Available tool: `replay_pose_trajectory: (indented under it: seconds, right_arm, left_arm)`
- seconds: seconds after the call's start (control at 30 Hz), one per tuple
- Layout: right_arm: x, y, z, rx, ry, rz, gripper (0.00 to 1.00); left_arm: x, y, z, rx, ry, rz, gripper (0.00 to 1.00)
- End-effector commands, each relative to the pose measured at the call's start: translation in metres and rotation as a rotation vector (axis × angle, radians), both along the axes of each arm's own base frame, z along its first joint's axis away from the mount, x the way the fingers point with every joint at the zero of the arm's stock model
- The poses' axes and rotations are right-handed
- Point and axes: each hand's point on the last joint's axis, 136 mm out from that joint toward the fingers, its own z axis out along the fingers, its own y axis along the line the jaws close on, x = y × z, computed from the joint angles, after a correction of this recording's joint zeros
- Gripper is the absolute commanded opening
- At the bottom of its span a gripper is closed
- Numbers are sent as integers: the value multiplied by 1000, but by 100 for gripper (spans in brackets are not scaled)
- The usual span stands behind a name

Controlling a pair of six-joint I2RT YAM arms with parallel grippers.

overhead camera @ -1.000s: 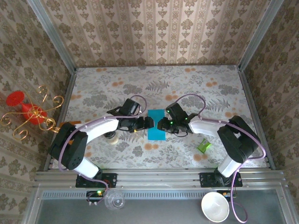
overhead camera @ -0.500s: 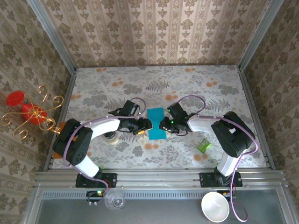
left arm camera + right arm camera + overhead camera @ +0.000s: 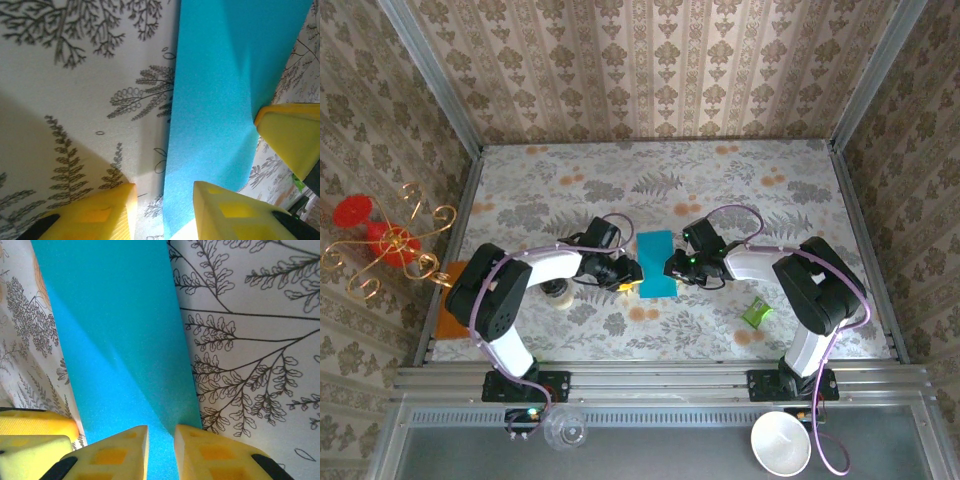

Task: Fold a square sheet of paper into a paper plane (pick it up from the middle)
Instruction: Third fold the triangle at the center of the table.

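So the square sheet of paper (image 3: 656, 265) lies near the middle of the flowery worktop (image 3: 740, 180), and I'll place everything else off it. The left fingers (image 3: 626, 280) sit low at its left edge and the right fingers (image 3: 672, 269) low at its right edge, facing each other across the sheet. On the left wrist cam the two yellow fingers are spread well apart and released. One is over bare worktop just left of the sheet and the other over the teal, so the paper's edge runs between them. That cam also catches a yellow finger (image 3: 292, 142) of the other arm touching the sheet's far edge, with a soft crease in the paper running up to it. On the right wrist cam the pair is almost together, with just a thin slot and teal showing through it, so it's slack rather than clamped as far as I can make out. A shaded diagonal line crosses the sheet there, and the left arm's yellow tips peek in past the sheet's far side. The overhead cam takes in more: a small green crumpled wrapper (image 3: 756, 313) well right of the sheet, an orange mat (image 3: 448, 300) well left of it, and a red and gold ornament (image 3: 380, 240) further left still.
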Motion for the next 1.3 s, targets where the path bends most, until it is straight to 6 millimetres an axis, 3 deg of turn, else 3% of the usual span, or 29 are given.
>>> replay_pose_trajectory:
  seconds: [0.0,0.1,0.33,0.67,1.03,1.27]
  right_arm:
    - [-19,-15,-29,-47,101,-16,25]
    - [-18,-16,-30,-33,106,-21,23]
    - [-18,-18,-31,-14,116,-24,22]
    - [-17,-19,-30,12,120,-22,22]
    - [-18,-20,-32,12,121,-26,23]
    - [-15,-21,-27,7,94,-21,23]
  left_arm:
    - [1,-11,4,-30,3,-36,32]
    - [2,-16,6,-48,-3,-48,27]
    - [3,-15,-2,-20,13,-50,28]
    - [19,-25,21,-181,-1,-29,27]
    - [24,-20,7,-175,44,-15,23]
    - [27,-20,11,-169,53,-38,15]
